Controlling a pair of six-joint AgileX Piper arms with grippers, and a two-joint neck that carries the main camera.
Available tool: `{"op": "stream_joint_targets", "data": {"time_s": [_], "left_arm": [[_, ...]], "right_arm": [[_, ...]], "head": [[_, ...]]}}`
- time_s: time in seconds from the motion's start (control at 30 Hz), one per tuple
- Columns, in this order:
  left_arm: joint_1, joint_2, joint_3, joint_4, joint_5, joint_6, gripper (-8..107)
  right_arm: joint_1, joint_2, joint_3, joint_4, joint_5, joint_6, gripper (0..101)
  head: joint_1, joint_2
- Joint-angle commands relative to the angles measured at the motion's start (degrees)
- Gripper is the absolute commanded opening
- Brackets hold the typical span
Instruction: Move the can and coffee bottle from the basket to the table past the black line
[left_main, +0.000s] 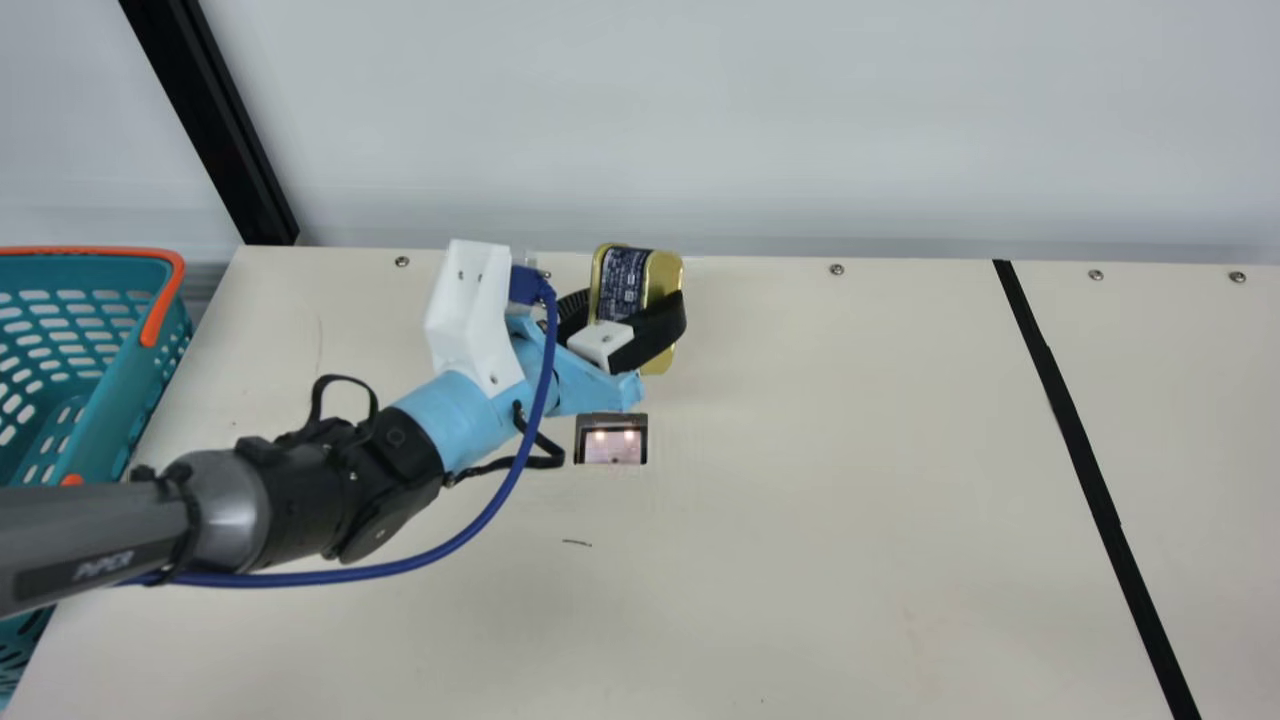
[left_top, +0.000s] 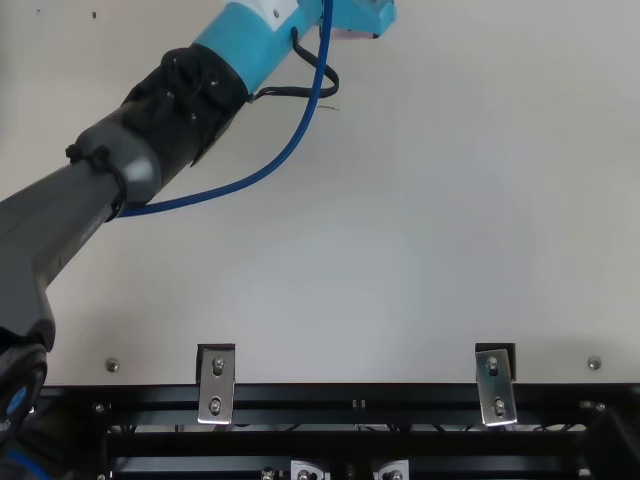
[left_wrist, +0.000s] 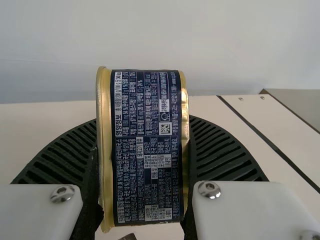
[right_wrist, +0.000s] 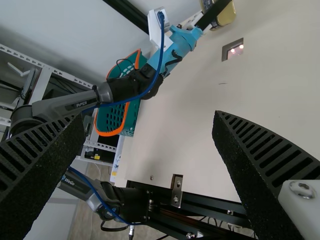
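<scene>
Main view: L gripper (left_main: 628, 305) is upper ctr of the frame, closed around the can (left_main: 618, 285), one black ribbed finger on either side. The can is gold w/ a dark blue printed label; it's over the far part of the cream table (left_main: 850, 480), near the back edge. Can't tell if its base touches the tabletop.

L wrist view agrees: the can sits btwn the fingers of the L gripper (left_wrist: 142, 150), label facing the cam, sides held.

Black line (left_main: 1090, 475) runs down the R part of the main view, slanting from upper R to the lower R edge. The can is on the basket side of it, well apart, so not past it.

Teal basket (left_main: 100, 252) w/ orange trim is at the L edge of the main view, beside the table. L arm comes in from lower L, blue cable (left_main: 480, 525) looping under it. Small framed recess (left_main: 611, 440) w/ 2 lights is just below the gripper, approx mid-frame.

Top view: same arm crosses the upper L; metal brackets (left_top: 216, 385) on the black rail, bottom of frame.

R gripper (right_wrist: 150, 120), R wrist view: open, fingers wide apart.
</scene>
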Motion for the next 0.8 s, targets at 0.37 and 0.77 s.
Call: {"op": "stream_joint_targets", "data": {"time_s": [0.37,0.77], "left_arm": [[0.5,-7.0,0.5,-0.1,3.5,3.5,10],[2.7,-18.7,0.7,7.0,14.9,7.1,10]], "right_arm": [[0.0,0.0,0.0,0.0,0.0,0.0,101],[0.0,0.0,0.0,0.0,0.0,0.0,101]], "head": [[-0.5,-0.6],[-0.5,-0.6]]}}
